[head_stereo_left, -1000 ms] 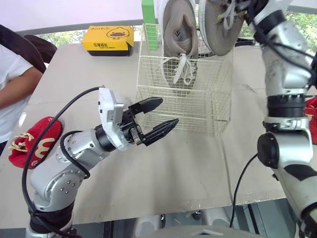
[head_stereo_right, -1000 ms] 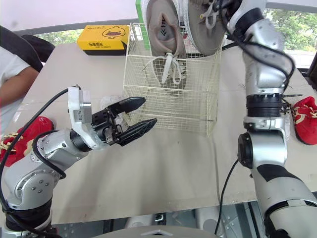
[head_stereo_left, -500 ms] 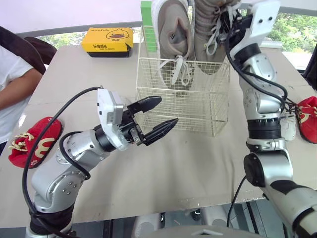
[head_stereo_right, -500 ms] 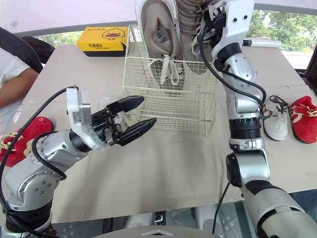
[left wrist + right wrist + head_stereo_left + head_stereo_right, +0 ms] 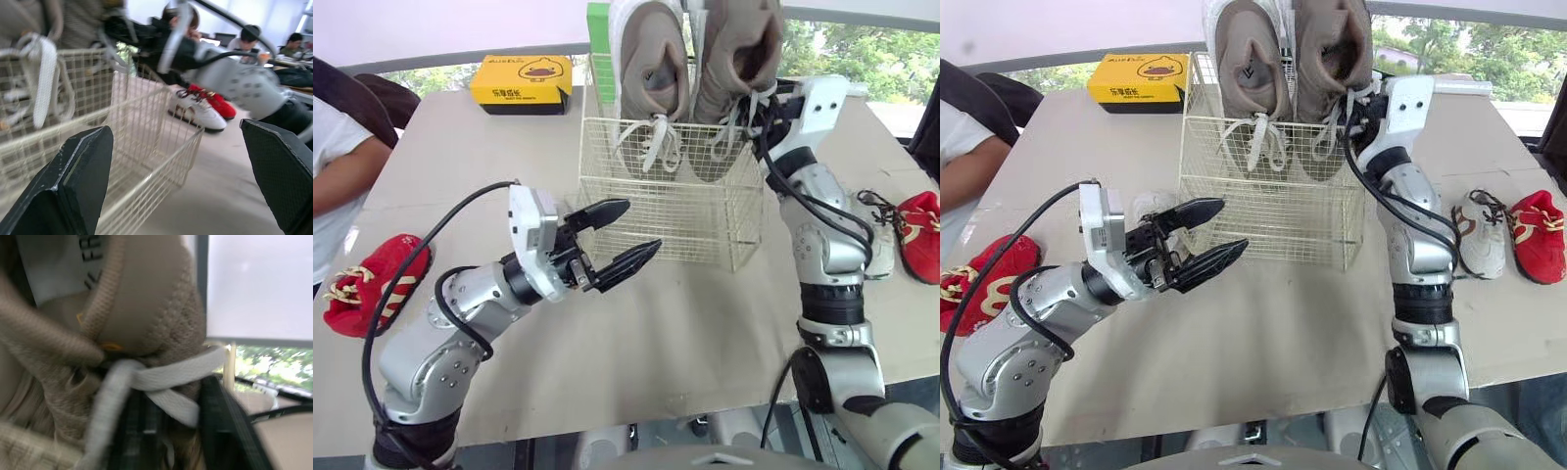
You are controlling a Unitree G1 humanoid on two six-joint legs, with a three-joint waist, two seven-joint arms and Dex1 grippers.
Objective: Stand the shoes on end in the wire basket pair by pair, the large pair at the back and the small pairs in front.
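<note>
A cream wire basket (image 5: 671,211) stands mid-table. Two large beige shoes stand on end in its back part, toes down: one on the left (image 5: 653,69), one on the right (image 5: 736,59). My right gripper (image 5: 762,110) is at the basket's right rim, shut on the right shoe's laces and tongue (image 5: 146,382). My left gripper (image 5: 625,235) hovers open in front of the basket, holding nothing; its fingertips (image 5: 78,181) frame the basket's empty front part (image 5: 146,147). Small shoes lie on the table: a red one (image 5: 372,286) at the left, a white one (image 5: 1474,235) and a red one (image 5: 1538,233) at the right.
A yellow box (image 5: 522,80) sits at the table's back left, and a green box (image 5: 599,22) stands behind the basket. A person in a white shirt (image 5: 337,166) is at the left edge. Bare tabletop (image 5: 705,313) lies in front of the basket.
My right gripper has come down with the second beige shoe, which now stands in the basket beside the first. The left gripper has barely moved.
</note>
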